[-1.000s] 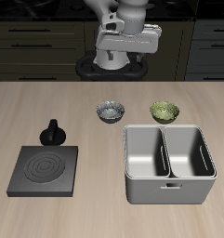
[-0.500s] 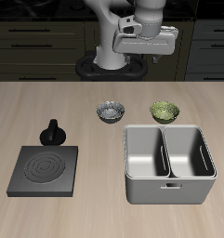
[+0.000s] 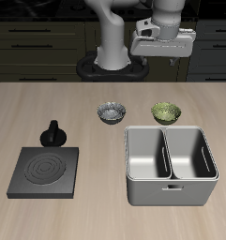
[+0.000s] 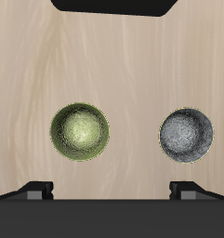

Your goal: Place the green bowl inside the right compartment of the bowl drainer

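Note:
The green bowl point(image 3: 166, 112) point(image 4: 80, 131) sits upright on the table just behind the bowl drainer point(image 3: 171, 193), a grey two-section tub with nothing in either section. My gripper point(image 3: 165, 56) point(image 4: 112, 192) hangs high above the table, a little behind the green bowl. It is open and holds nothing. The wrist view looks straight down on the green bowl, and both fingertips point(image 4: 34, 191) stand wide apart.
A grey-blue glassy bowl point(image 3: 112, 112) point(image 4: 187, 134) stands beside the green bowl. A flat black burner plate point(image 3: 45, 172) lies nearer the front edge, with a small black knobbed object point(image 3: 53, 133) just behind it. The robot's base point(image 3: 113, 66) stands at the back.
My gripper has swung sideways along the back of the table, from behind the grey-blue bowl to behind the green bowl. Nothing on the table has moved.

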